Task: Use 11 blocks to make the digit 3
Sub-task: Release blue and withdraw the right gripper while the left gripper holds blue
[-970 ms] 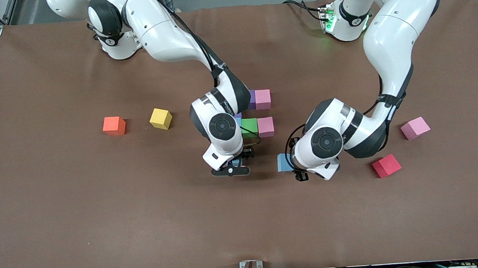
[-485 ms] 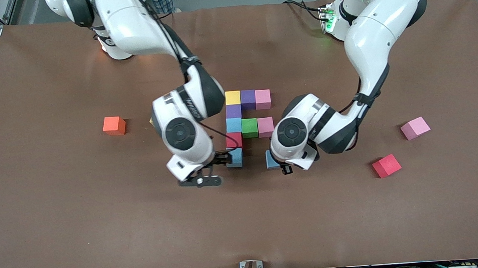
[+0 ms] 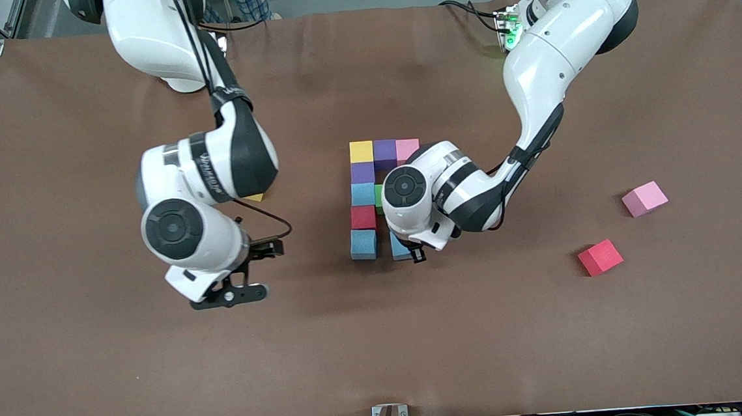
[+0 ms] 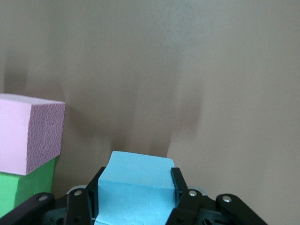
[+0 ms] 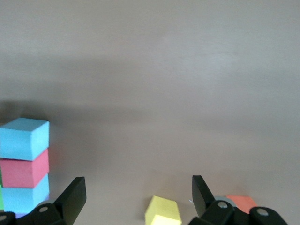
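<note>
While my left gripper [image 3: 411,255] clamps a light blue cube [image 4: 135,187] beside the figure [image 3: 364,199], right gripper [image 3: 252,268] hangs spread; bottom row's unfinished.

green cube [image 3: 378,196] mostly hidden under left arm, loose yellow cube [image 3: 254,197] nearly covered

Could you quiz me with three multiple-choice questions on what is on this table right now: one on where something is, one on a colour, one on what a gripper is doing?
1. The loose red block lies toward:
A. the left arm's end
B. the right arm's end
C. on the figure

2. The block in the left gripper is:
A. pink
B. light blue
C. yellow

3. The right gripper is:
A. shut on a block
B. open, holding nothing
C. resting on a block

Answers: 1 A, it sits beside the loose pink block. 2 B, the light blue block shows between the fingers. 3 B, bare table shows between its fingers.
</note>
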Motion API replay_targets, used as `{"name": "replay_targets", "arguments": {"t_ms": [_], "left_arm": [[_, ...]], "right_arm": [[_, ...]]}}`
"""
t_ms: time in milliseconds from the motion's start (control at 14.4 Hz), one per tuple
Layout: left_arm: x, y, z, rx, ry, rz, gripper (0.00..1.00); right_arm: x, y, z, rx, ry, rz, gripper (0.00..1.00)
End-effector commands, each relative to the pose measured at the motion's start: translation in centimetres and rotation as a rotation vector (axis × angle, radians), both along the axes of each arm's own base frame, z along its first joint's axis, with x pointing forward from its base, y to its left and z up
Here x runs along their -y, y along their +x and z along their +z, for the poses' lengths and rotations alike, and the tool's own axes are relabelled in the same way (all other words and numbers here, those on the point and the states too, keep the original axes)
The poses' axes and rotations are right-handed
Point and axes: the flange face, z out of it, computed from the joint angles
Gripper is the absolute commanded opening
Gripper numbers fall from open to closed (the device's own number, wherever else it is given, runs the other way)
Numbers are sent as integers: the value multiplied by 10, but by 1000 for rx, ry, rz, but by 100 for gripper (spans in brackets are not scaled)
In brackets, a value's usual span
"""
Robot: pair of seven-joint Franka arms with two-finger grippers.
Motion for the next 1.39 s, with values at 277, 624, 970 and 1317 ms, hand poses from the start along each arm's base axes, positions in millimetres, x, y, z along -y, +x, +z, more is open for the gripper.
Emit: {"name": "replay_targets", "arguments": {"t_ms": [277,624,970,1317], "left_arm": [[10,-10,-11,41,-29,-19,22],[12,-10,-11,46,-41,-50,22],[14,-11,-15,46,-51,-52,22],[15,-11,-19,48,-63,-54,22]], "right_arm": [[102,-25,51,5,-8,-79,100],[146,-54,70,15,-2,-36,100],[180,-106,71,55,12,-20,100],[201,-148,98,71,18,-42,100]]}}
